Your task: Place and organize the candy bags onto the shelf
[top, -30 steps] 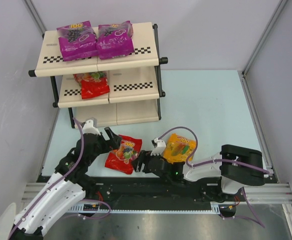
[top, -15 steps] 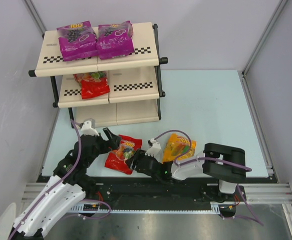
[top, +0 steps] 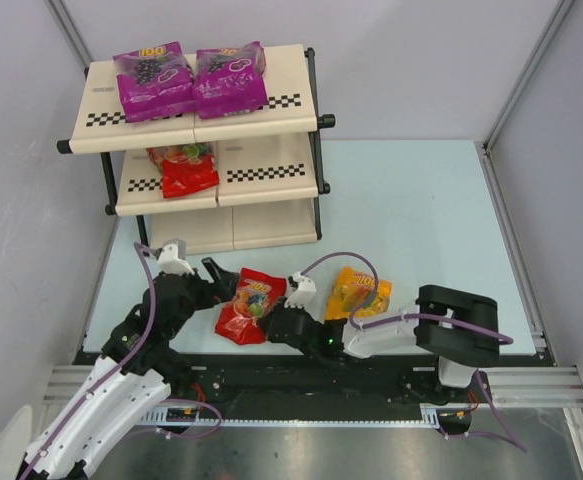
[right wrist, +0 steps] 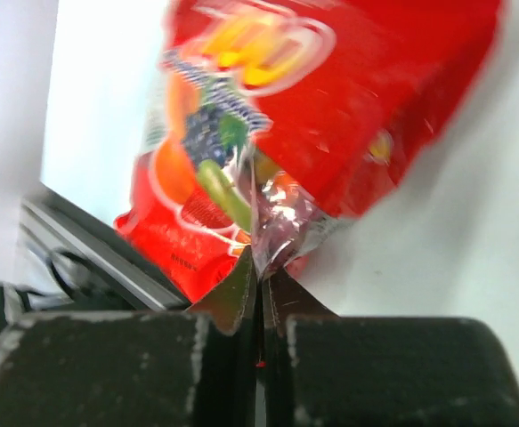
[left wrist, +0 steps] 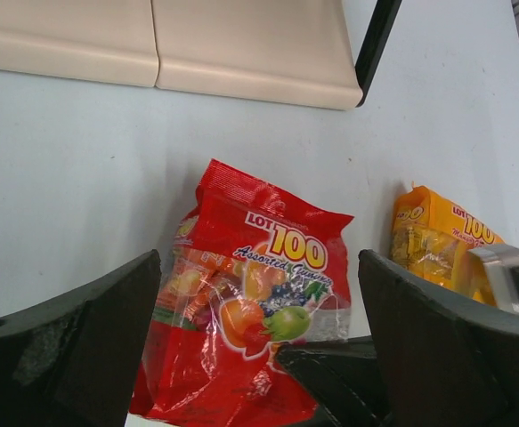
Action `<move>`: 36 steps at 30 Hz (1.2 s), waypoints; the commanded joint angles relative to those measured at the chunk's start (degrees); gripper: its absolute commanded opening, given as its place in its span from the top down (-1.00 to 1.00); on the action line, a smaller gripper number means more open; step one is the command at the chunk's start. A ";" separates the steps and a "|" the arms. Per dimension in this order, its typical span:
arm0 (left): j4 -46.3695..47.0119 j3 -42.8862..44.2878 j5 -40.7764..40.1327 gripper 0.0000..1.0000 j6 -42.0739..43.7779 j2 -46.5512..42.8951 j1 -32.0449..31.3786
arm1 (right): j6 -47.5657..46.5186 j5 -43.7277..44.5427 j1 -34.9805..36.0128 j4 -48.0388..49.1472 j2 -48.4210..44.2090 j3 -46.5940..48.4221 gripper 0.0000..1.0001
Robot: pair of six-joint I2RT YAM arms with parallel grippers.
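— What did the red bag (left wrist: pixel 250 320) on the bench (left wrist: pixel 63 178) say?
— "LOT" in small white letters, then a big yellow "100". Under that ran a script line that looked like "Assorted Gummy".
— And the orange bag (left wrist: pixel 437 249) beside it?
— A "100" again, near its top edge. The small word before it was too creased to be sure of.
— Anything up on the shelf (top: pixel 271 100)?
— The left purple bag (top: pixel 153 80) on the top board showed a yellow "100". On the right purple bag (top: pixel 230 77) the print was too small to read.
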 commanded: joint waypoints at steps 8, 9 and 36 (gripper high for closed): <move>0.14 1.74 -2.10 -0.94 -0.74 -2.48 -0.25 | -41.50 0.56 -0.66 -7.54 -22.94 0.73 1.00; 0.48 1.48 -2.19 -0.94 -0.92 -2.66 -0.25 | -44.48 -0.67 -1.28 -7.36 -26.08 0.64 1.00; 7.78 -1.07 -0.70 -0.95 1.63 -2.75 -0.25 | -62.44 -54.53 -32.56 -3.06 -18.93 29.64 1.00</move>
